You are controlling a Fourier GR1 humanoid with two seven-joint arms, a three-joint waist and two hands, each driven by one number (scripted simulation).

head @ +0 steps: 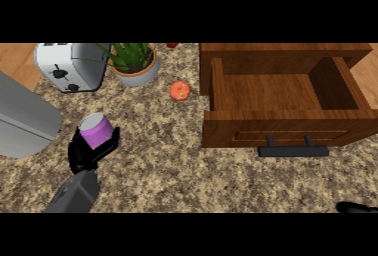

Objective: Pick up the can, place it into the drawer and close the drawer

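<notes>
Left hand on the can!

The left hand [87,150] curls its fingers round the purple can [98,131] on the speckled counter [192,175], left of the open wooden drawer [284,95]; the right hand [358,207] barely peeks in bottom right, fingers unreadable.

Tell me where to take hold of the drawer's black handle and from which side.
Grip the middle of the black handle, between its two posts, coming from the front, the side nearer the robot. The bar juts out from the front of the open drawer with a gap behind it where fingers could likely hook.
</notes>
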